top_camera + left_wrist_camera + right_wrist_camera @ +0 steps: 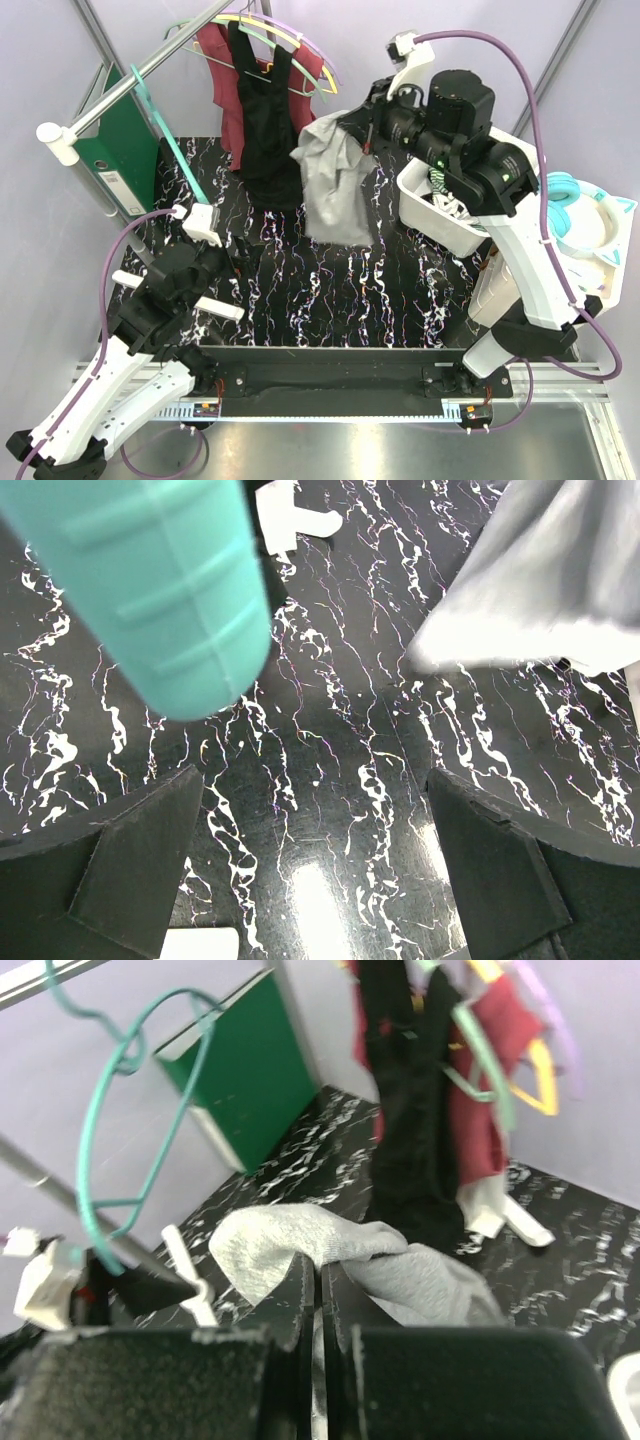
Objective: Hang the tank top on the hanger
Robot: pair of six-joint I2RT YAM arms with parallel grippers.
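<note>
The right gripper clamps the grey tank top between shut jaws. The left gripper stands wide apart, holding nothing, with the teal hanger just ahead.

Probably a lab test cell: plain lilac walls, aluminium mounting rail, marbled tabletop.

1. Left arm sits low at the near left, elbow folded, wrist tipped downward.
2. Left claw gapes wide, fingers far apart, nothing between them.
3. Right arm is up high, reaching back and inward.
4. Right claw is pinched tight, jaws together on a fold of the tank top.
</note>
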